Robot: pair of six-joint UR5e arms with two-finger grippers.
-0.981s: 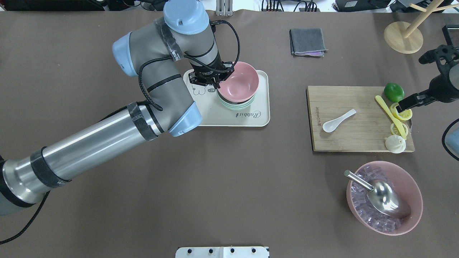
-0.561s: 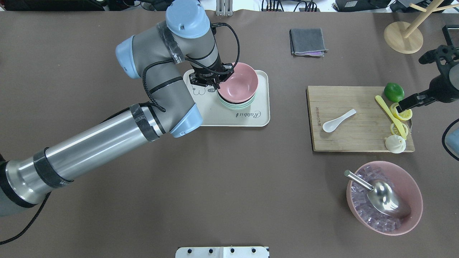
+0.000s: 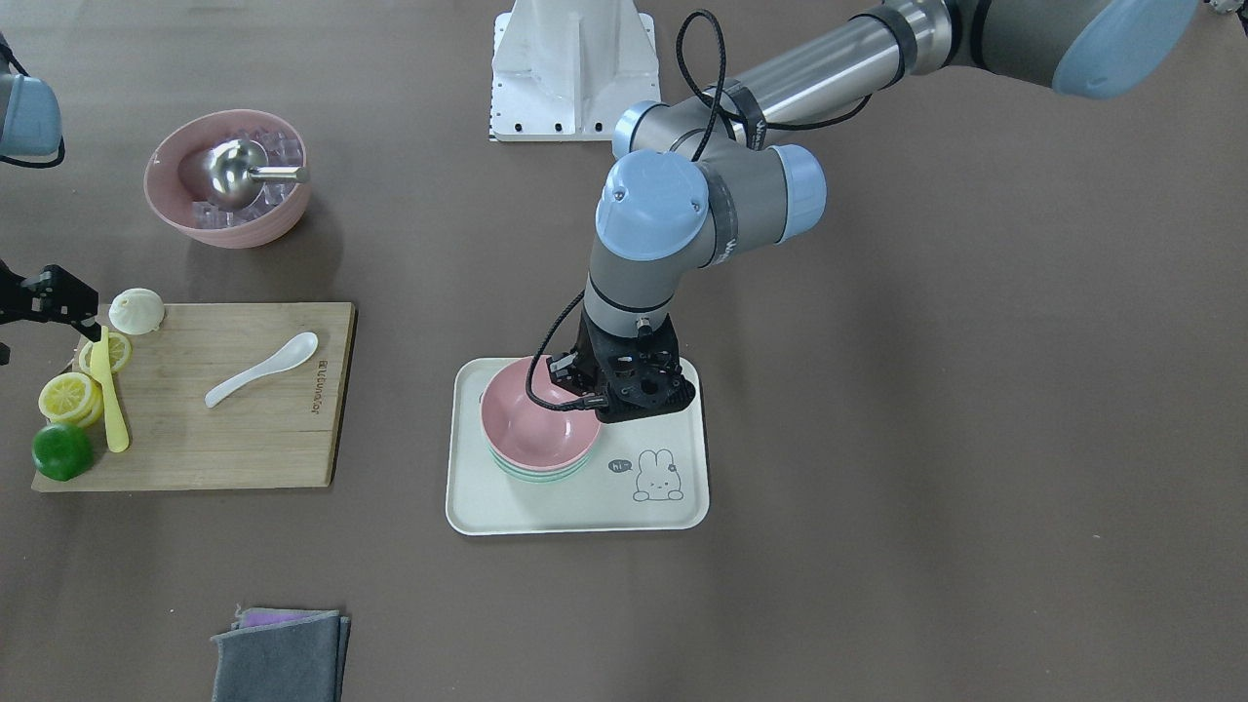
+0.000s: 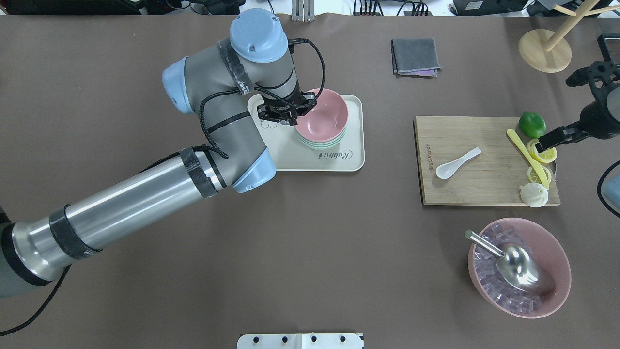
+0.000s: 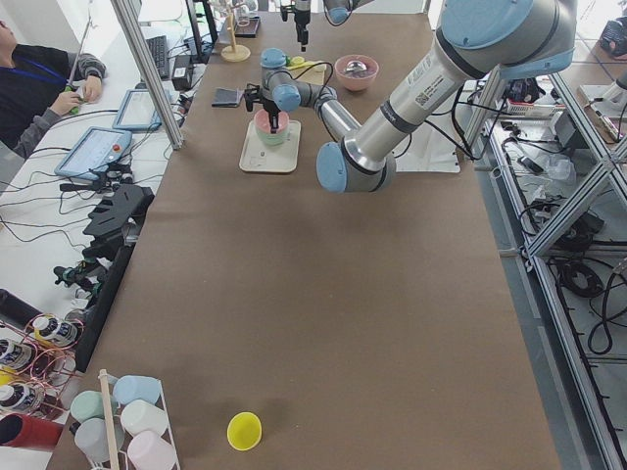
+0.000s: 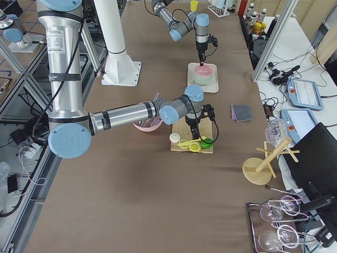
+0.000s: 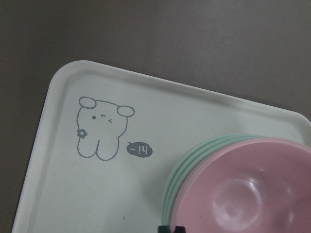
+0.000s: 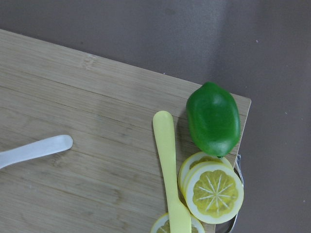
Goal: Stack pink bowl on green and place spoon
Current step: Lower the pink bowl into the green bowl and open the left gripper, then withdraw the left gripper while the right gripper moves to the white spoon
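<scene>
A pink bowl [image 4: 324, 114] [image 3: 531, 419] sits nested on a stack of green bowls [image 4: 319, 143] [image 7: 177, 179] on a cream rabbit tray [image 4: 310, 162] [image 3: 575, 507]. My left gripper [image 4: 292, 118] [image 3: 585, 402] is shut on the pink bowl's rim, on the side towards the rabbit print; its tips just show in the left wrist view [image 7: 171, 229]. A white spoon [image 4: 457, 163] [image 3: 261, 369] [image 8: 34, 150] lies on the wooden cutting board [image 4: 484, 189]. My right gripper [image 4: 541, 143] hovers open and empty over the lemon slices at the board's right end.
On the board lie a lime [image 4: 532, 124], lemon slices [image 4: 545, 155], a yellow knife [image 4: 525, 152] and a white dumpling [image 4: 534, 195]. A second pink bowl with ice and a metal scoop [image 4: 518, 266] stands front right. A grey cloth [image 4: 415, 56] and a wooden stand [image 4: 545, 51] are at the back.
My left arm has lowered slightly, and the pink bowl has settled lower onto the green bowls. The right arm has not moved.
</scene>
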